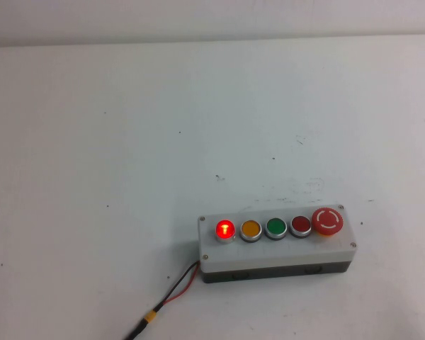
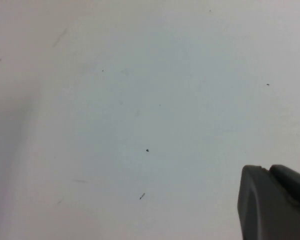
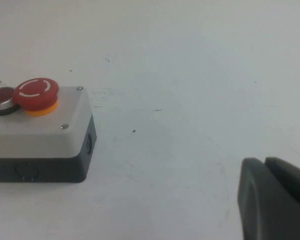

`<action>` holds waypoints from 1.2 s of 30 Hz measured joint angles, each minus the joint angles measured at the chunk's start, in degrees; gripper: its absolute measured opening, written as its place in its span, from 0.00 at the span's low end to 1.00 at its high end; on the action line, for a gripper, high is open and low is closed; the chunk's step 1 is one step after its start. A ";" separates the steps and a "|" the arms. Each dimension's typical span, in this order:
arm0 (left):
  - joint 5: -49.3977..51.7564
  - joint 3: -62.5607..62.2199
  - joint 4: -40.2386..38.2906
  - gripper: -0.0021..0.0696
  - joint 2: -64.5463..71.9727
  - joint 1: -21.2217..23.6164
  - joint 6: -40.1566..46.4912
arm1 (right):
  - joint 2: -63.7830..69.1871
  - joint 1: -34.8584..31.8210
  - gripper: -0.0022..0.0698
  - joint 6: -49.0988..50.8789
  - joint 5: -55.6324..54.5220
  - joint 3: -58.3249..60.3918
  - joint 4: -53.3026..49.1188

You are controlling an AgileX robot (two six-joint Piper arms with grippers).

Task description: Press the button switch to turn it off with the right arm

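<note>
The button switch (image 1: 225,229) glows bright red at the left end of the white five-button box (image 1: 276,253), which lies on the table at the front right of centre. Neither arm shows in the high view. In the right wrist view my right gripper (image 3: 264,162) is shut and empty, low over bare table, well to the side of the box's end (image 3: 40,135) that carries the mushroom stop button (image 3: 36,93). The glowing button is out of that view. My left gripper (image 2: 267,170) is shut and empty over bare table.
On the box, rightward from the switch, sit a yellow button (image 1: 251,229), a green button (image 1: 275,228), a dark red flat button (image 1: 300,225) and the red mushroom button (image 1: 327,220). A red and black cable (image 1: 173,294) runs from the box's left end to the front edge.
</note>
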 joint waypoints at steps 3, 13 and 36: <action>0.00 0.00 0.00 0.03 0.00 0.00 0.00 | 0.00 0.00 0.01 0.00 -0.26 0.00 2.46; 0.00 0.00 0.00 0.03 0.00 0.00 0.00 | 0.00 0.00 0.01 0.00 -9.54 0.00 27.99; 0.00 0.00 0.00 0.03 0.00 0.00 0.00 | 30.42 0.00 0.01 0.00 20.73 -21.50 26.95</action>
